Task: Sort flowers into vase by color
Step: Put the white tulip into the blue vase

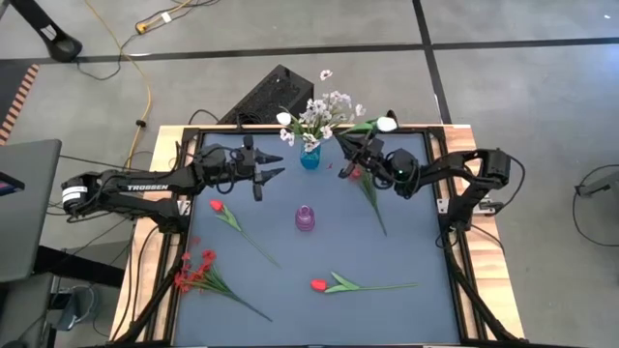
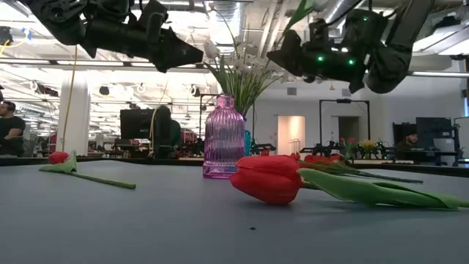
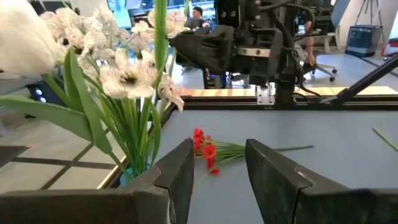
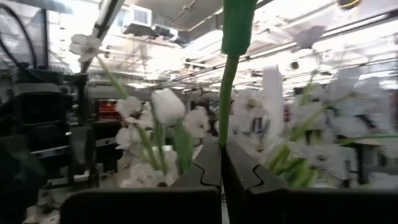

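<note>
A blue vase near the table's far edge holds white flowers, which also fill the left side of the left wrist view. A purple vase stands mid-table with nothing in it. My right gripper is just right of the blue vase, raised and shut on a white tulip. My left gripper hovers open just left of the blue vase, holding nothing. Red flowers lie flat on the table: a tulip, a spray, a tulip and a spray. My right gripper pinches the white tulip's green stem between its two shut fingers, which lie across the stem. The stem rises from the fingers to a leaf. The tulip is lifted clear of the table, its bloom toward the far right.
The mat's black frame borders the work area. A red tulip lies close to the low camera, with another at left. The red spray lies beneath my right arm. Cables and a dark case sit beyond the far edge.
</note>
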